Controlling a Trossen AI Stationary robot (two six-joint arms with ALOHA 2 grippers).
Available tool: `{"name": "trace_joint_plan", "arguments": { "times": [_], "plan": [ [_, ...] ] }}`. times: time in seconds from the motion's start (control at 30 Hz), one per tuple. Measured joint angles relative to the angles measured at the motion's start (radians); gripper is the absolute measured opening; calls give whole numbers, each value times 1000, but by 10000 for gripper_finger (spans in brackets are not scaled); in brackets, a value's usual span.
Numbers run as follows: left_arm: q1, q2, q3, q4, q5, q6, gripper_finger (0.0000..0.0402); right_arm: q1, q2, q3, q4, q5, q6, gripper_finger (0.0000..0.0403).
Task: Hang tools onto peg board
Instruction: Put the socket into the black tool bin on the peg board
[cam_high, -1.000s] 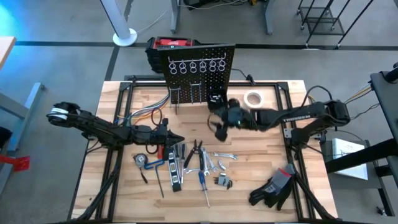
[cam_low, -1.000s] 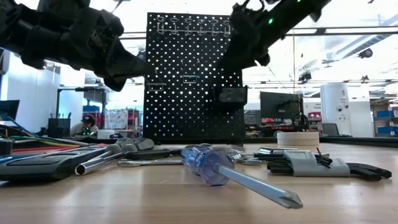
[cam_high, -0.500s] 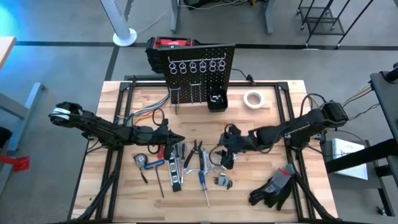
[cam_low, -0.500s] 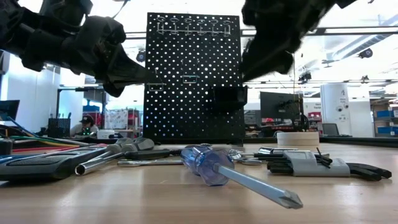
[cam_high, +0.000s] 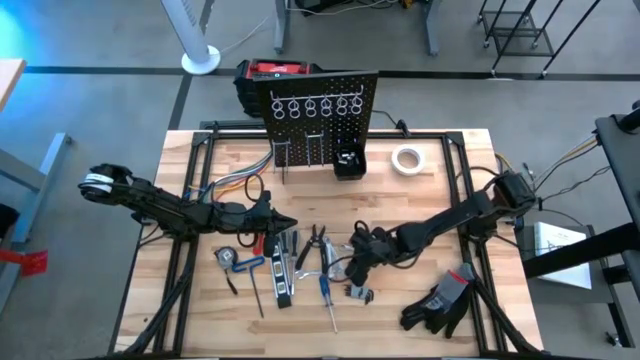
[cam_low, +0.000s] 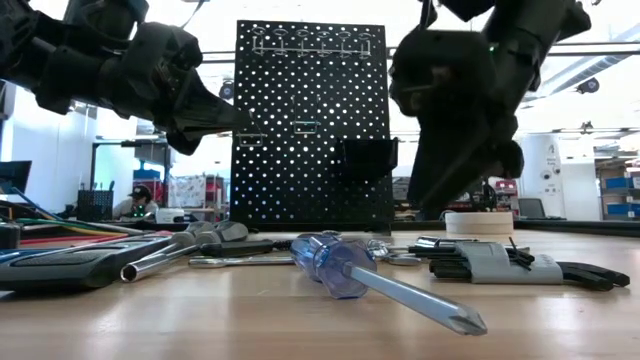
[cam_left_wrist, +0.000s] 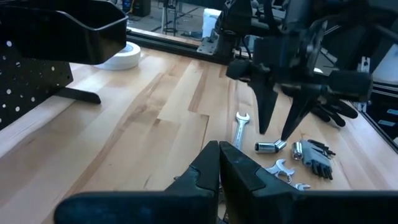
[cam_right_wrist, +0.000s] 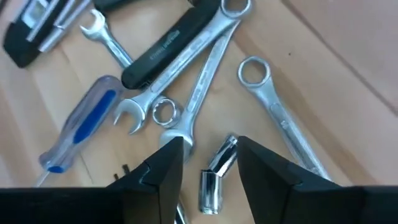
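Note:
The peg board (cam_high: 320, 105) stands upright at the table's far edge, with silver ring hooks along its top. The tools (cam_high: 300, 262) lie in a cluster near the table's middle: wrenches (cam_right_wrist: 186, 56), a blue-handled screwdriver (cam_right_wrist: 81, 130) and pliers. My right gripper (cam_right_wrist: 211, 142) hangs open just above them, fingers slanting down. A small silver socket (cam_right_wrist: 214, 174) lies on the wood below the gap between its fingers, as the left wrist view also shows (cam_left_wrist: 270, 147). My left gripper (cam_high: 285, 222) is shut with nothing in it, held level above the cluster's left side.
A white tape roll (cam_high: 406, 158) lies far right of the board, and a small black bin (cam_high: 348, 160) hangs on its lower right. Black gloves (cam_high: 440, 300) lie at the near right. A red-and-black box (cam_high: 270, 72) stands behind the board.
My right gripper has swung from beside the peg board's bin toward the table's near edge and down, rolling its wrist. It now hangs low over the tool cluster. The tools have not moved.

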Motion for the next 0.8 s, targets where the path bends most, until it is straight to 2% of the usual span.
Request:
{"name": "trace_joint_plan", "arguments": {
  "times": [0.47,0.8],
  "plan": [
    [0,0,1,-15,-8,0,0,0,131,73,-84,-41,25,105],
    [0,0,1,-21,-10,0,0,0,103,110,-110,-44,-125,87]
  ]
}}
